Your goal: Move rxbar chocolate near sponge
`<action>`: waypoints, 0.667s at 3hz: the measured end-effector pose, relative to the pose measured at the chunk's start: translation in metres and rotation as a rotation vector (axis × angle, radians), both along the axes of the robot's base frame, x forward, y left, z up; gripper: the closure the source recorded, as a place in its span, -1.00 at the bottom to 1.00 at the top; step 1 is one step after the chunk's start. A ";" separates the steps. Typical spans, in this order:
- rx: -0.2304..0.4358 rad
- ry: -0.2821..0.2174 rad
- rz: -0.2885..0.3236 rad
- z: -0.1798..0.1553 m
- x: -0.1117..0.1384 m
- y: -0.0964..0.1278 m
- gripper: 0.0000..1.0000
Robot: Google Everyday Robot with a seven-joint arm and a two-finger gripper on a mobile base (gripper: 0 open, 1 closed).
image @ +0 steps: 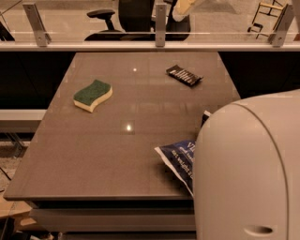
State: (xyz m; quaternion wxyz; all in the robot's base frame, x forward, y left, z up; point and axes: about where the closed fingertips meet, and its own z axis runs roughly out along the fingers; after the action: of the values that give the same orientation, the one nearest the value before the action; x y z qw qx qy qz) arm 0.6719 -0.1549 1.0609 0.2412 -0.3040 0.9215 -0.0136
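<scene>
The rxbar chocolate [184,75] is a small flat black wrapper with white lettering. It lies at the far right of the table, well apart from the sponge. The sponge [93,95], green on top with pale yellow foam, lies at the left middle of the table. My arm's large white housing [248,173] fills the lower right corner. A pale part that seems to be my gripper [183,6] shows at the top edge, above and beyond the table's far edge, holding nothing that I can see.
A blue chip bag [180,158] lies at the table's [117,154] front right, half hidden by my arm. A railing with metal posts [160,21] runs along the far edge. An office chair [122,18] stands behind it.
</scene>
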 end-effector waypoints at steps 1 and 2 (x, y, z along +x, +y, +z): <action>0.036 0.053 0.038 -0.029 0.011 0.009 -1.00; 0.100 0.098 0.074 -0.064 0.023 0.010 -1.00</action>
State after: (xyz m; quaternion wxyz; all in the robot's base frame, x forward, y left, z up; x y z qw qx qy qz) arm 0.6947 -0.1453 0.9971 0.2109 -0.3255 0.9200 0.0563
